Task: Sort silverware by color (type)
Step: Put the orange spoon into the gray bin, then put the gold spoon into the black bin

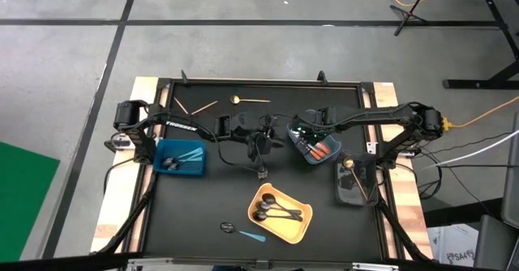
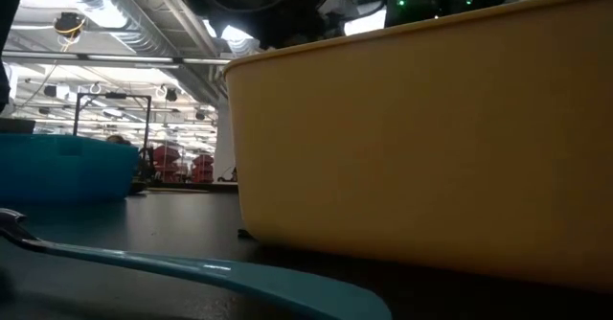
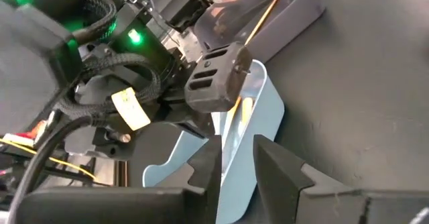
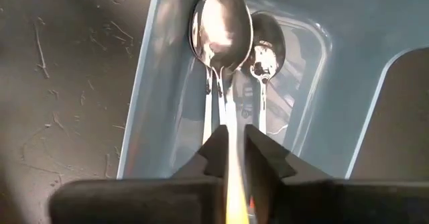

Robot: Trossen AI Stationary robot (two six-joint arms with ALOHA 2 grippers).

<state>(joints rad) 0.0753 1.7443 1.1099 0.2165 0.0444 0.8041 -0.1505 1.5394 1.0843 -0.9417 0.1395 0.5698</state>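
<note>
My right gripper (image 4: 231,147) hovers over the pale translucent bin (image 1: 313,146) and is shut on a silver spoon (image 4: 226,29) with an orange handle. Two more silver spoons (image 4: 267,44) lie in that bin. My left gripper (image 3: 236,158) is open and empty, just left of that bin at mid-table (image 1: 259,148). Black spoons (image 1: 276,212) rest in the yellow bin (image 1: 297,230). Light-blue spoons (image 1: 188,154) lie in the blue bin (image 1: 160,167). Loose on the mat are two wooden spoons (image 1: 195,107), a gold spoon (image 1: 247,101), a black spoon (image 1: 227,227) and a light-blue spoon (image 1: 253,236). My right gripper pinches the spoon's handle (image 4: 229,127) between its two fingers, which come from above and point down into the bin. The handle runs across the fingers. The spoon is held roughly level, over the spoons in the bin; whether it touches them I cannot tell.
A dark bin (image 1: 353,187) with a gold spoon sits near the table's right edge. In the low view the yellow bin's wall (image 2: 421,138) fills the picture, with the light-blue spoon (image 2: 192,267) lying in front. Bare mat lies between the blue and yellow bins.
</note>
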